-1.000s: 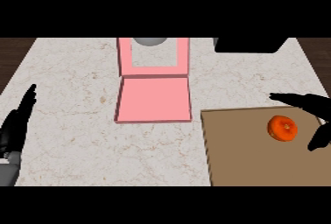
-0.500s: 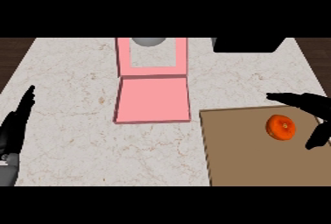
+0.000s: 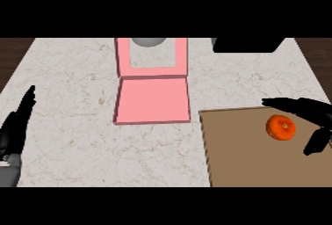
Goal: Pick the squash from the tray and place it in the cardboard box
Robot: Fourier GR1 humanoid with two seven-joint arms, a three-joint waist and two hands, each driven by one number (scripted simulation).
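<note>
The right hand (image 3: 310, 115), open with fingers and thumb spread, brackets the squash (image 3: 281, 127) on the tray (image 3: 240, 149); the left hand (image 3: 16, 127) rests open, far off.

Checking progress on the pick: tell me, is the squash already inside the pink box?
No, the orange squash lies on the brown tray, beside the right hand, while the pink box holds nothing.

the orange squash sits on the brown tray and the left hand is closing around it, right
Not quite: it is the right hand, not the left, that curves around the orange squash on the brown tray. The head view shows the left hand resting at the left edge.
</note>
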